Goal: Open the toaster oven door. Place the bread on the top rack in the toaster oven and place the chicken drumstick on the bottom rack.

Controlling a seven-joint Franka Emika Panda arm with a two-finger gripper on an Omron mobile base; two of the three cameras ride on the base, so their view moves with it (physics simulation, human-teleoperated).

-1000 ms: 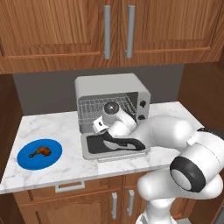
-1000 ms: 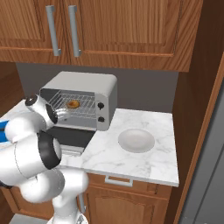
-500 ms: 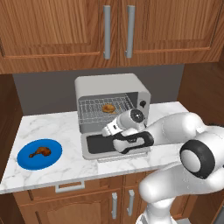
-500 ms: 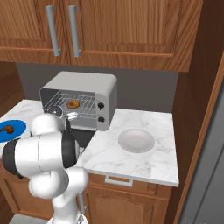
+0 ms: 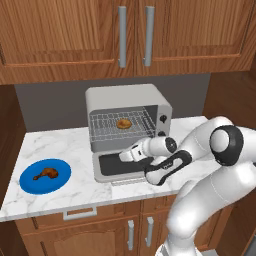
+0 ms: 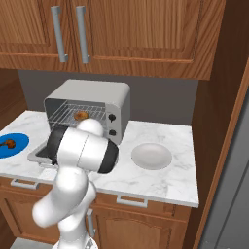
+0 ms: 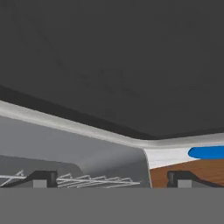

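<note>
Reaching next for the chicken drumstick (image 5: 44, 174) carries the main risk — the arm lies low across the lowered toaster oven door (image 5: 120, 165), and a careless sweep away from the toaster oven (image 5: 127, 102) could catch the door's frame or drag along its glass. The gripper (image 5: 125, 156) hovers just above the door, in front of the oven's mouth, with its jaws spread wide and nothing between them; the hand view shows both dark fingertips (image 7: 41, 178) well apart, with wire shelving and a sliver of blue between and beyond them. A second hazard, as I judge it, is the rack choice: the drumstick must go onto the bottom rack (image 5: 120, 136), which sits close under the top rack (image 5: 120, 122), so a high approach could knock the bread (image 5: 123, 123) or land the meat on the wrong shelf. The club shape may also roll or slip in a wide pinch.

As for what holds what — the oven stands open with the bread resting on its top rack, near the middle. The lower shelf looks bare, though it is hard to make out. A blue plate (image 5: 30, 185), well to the left of the oven on the marble counter (image 5: 75, 145), holds the drumstick. A pale bowl (image 6: 151, 155) on the oven's other side appears empty.
</note>
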